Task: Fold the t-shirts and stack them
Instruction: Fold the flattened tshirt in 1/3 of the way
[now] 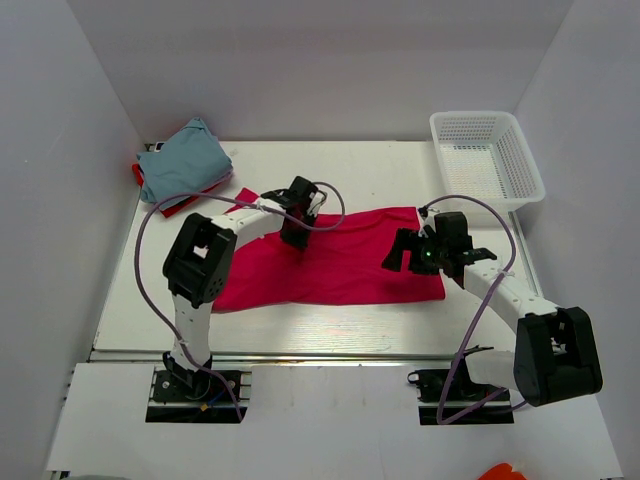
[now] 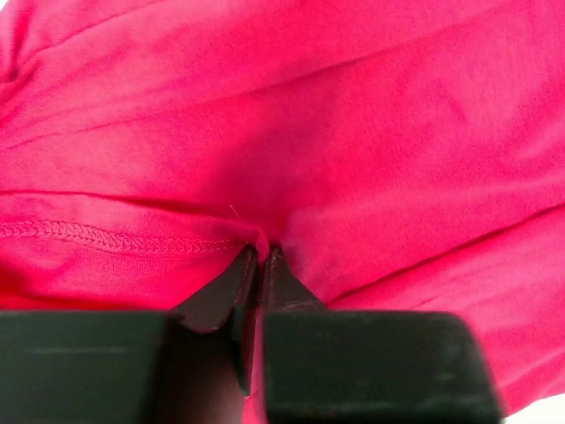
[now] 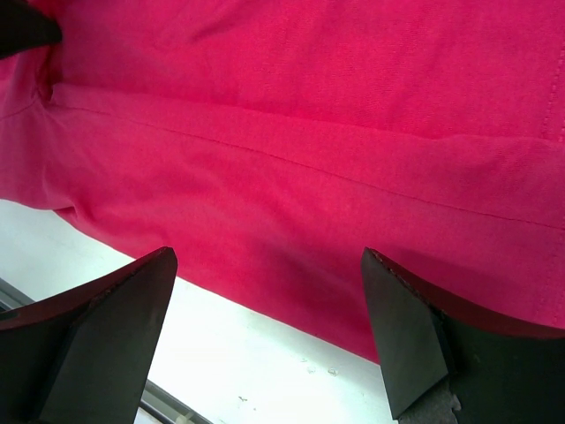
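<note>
A white mesh basket (image 1: 475,116) stands upright in the far right corner of the white table (image 1: 330,175), its right side close to the wall; plain white walls (image 1: 320,70) close the table in at the left, back and right; a metal rail (image 1: 330,355) runs along the near edge; something orange (image 1: 500,472) shows at the bottom edge, cut off, too little to identify.

Wide-open right claw (image 3: 267,256) above magenta-pink t-shirt (image 3: 309,132) edge on white table (image 3: 238,358)
</note>
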Available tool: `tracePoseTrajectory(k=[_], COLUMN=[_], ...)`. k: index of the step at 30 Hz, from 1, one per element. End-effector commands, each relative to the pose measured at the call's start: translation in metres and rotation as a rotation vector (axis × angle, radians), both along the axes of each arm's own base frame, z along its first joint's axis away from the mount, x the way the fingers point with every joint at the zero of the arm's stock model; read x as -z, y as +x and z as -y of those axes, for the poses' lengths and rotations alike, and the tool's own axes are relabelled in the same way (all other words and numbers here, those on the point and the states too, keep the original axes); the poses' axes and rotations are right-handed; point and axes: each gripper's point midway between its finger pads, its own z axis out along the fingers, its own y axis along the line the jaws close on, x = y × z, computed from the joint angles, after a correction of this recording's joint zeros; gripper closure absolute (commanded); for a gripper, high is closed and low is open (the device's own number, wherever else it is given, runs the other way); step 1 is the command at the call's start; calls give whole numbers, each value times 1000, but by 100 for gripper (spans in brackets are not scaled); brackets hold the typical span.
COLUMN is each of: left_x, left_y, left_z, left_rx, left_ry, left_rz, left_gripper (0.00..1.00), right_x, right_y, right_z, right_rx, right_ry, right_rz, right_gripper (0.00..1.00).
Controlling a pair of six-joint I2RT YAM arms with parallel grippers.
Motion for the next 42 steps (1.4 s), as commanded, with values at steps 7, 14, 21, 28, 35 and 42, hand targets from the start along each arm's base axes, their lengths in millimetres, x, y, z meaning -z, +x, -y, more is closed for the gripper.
tracePoseTrajectory(k=[7, 14, 21, 28, 35, 42], left_x=[-47, -79, -104, -69, -61, -37], left_y=[35, 35, 14, -26, -23, -1], left_z=[-4, 2, -11, -19, 3, 2], left_rx=[-125, -130, -158, -135, -56, -76], left_ry=[-41, -111, -163, -220, -306, -229], left_rz=[156, 203, 266, 214, 209, 185], left_gripper=[18, 12, 4, 1, 1, 1], right_x=[-12, -11, -6, -4, 2, 2], right_y=[6, 3, -1, -4, -4, 0], right_z=[-9, -13, -15, -16, -11, -2], right_rx=[-55, -67, -74, -80, -64, -26], right_ry=[35, 61, 68, 70, 40, -1], right_rz=[41, 37, 15, 0, -14, -10], right_gripper=[10, 10, 10, 10, 10, 10])
